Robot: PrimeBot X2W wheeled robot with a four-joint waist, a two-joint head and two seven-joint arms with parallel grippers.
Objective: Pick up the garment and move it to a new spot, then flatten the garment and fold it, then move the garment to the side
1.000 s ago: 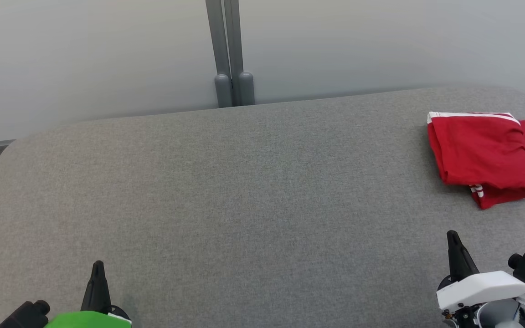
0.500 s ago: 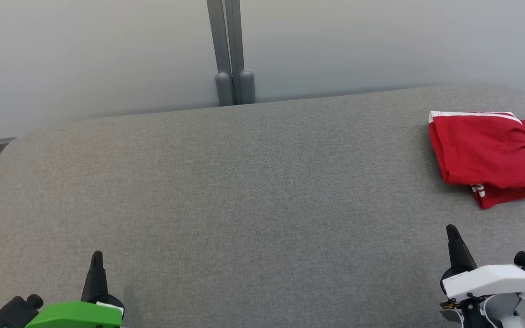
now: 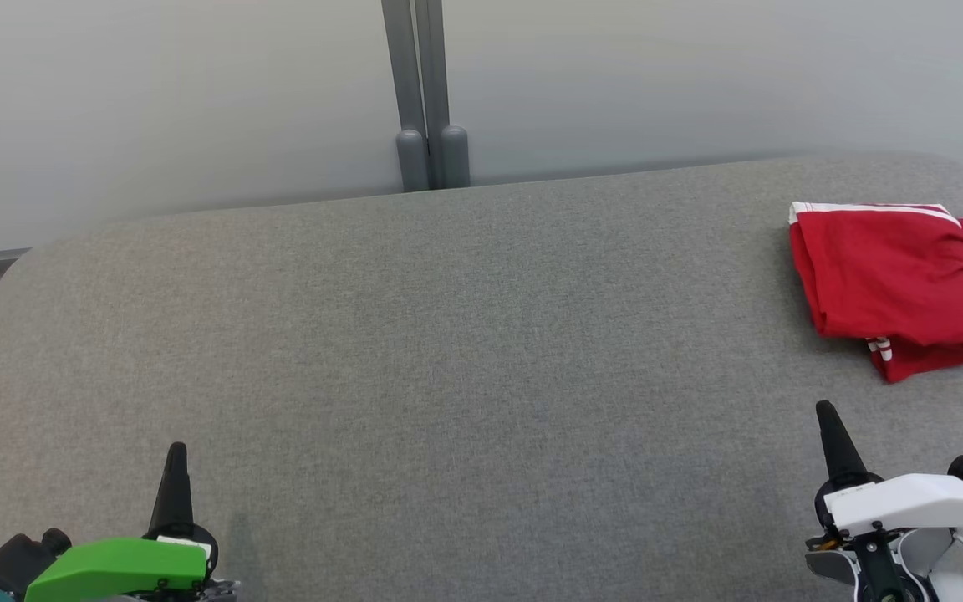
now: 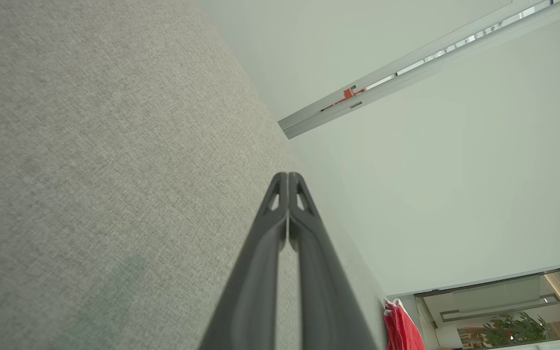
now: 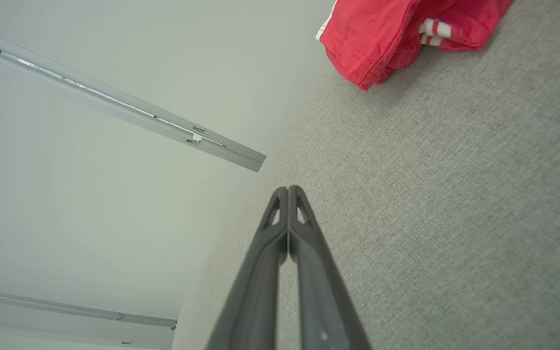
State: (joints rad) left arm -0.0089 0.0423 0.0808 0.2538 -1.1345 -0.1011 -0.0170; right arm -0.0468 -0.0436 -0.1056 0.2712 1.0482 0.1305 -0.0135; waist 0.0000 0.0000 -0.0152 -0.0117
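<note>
Left gripper near left, fingers pressed together, empty. Right gripper near right, likewise closed, empty, well apart from red white-striped garment. Garment lies folded at far right of grey padded surface. Judgement: move-aside step looks done; next move likely just parking arms, unless fold needs tidying.

The garment is cut off by the head view's right edge and the right wrist view's top edge. Its lower layers are largely hidden.
</note>
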